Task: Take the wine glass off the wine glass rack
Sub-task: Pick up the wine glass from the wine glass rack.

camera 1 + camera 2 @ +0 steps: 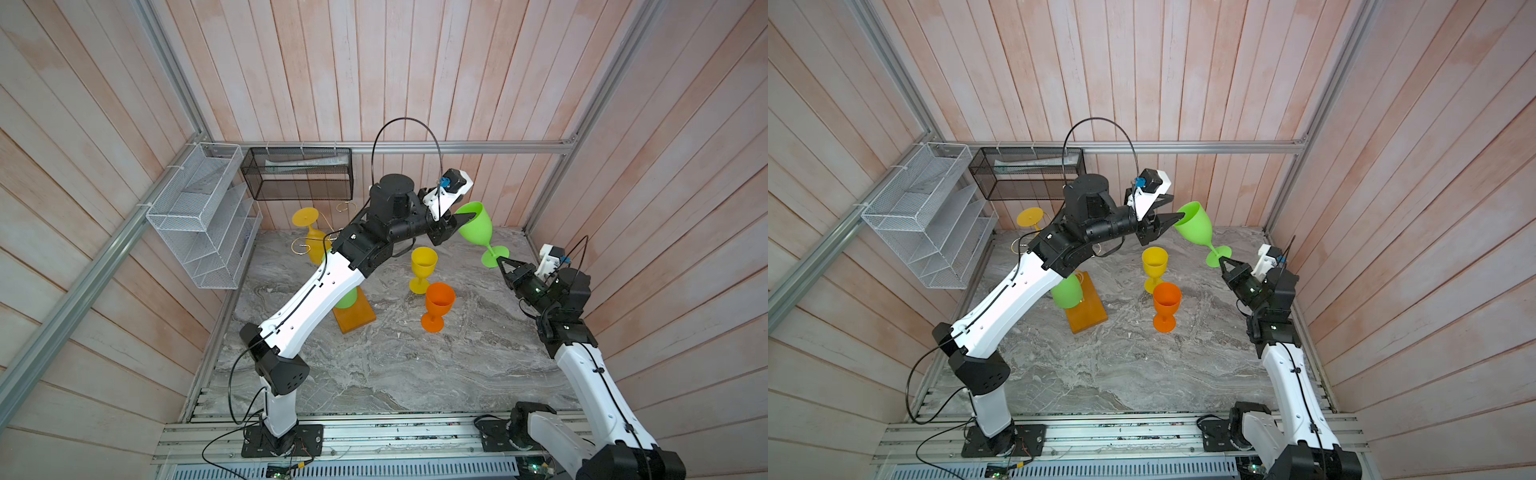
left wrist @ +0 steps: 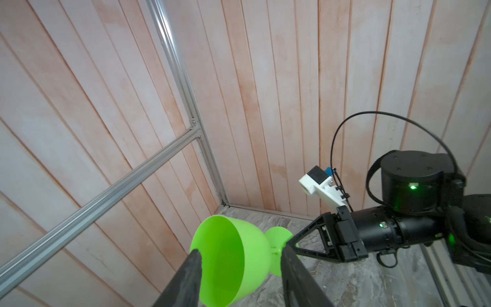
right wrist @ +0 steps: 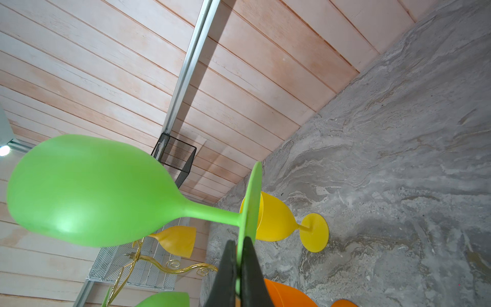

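A green wine glass [image 1: 476, 226] [image 1: 1196, 226] hangs tilted in the air at the back right, apart from the wine glass rack. My right gripper [image 1: 500, 259] [image 3: 240, 240] is shut on the edge of its round foot. My left gripper [image 1: 1178, 205] [image 2: 240, 251] stands open and points at the bowl, still short of it. The gold wire rack [image 1: 301, 247] [image 3: 159, 265] stands at the back left on its amber base [image 1: 353, 313]. A yellow glass [image 1: 309, 232] hangs on it upside down. Another green one [image 1: 1067, 291] is partly behind my left arm.
A yellow glass [image 1: 423, 268] and an orange glass [image 1: 437, 305] stand upright mid-table, below the held glass. A white wire-mesh shelf [image 1: 203, 216] and a black mesh basket [image 1: 297, 172] hang on the walls at the back left. Wooden walls close three sides.
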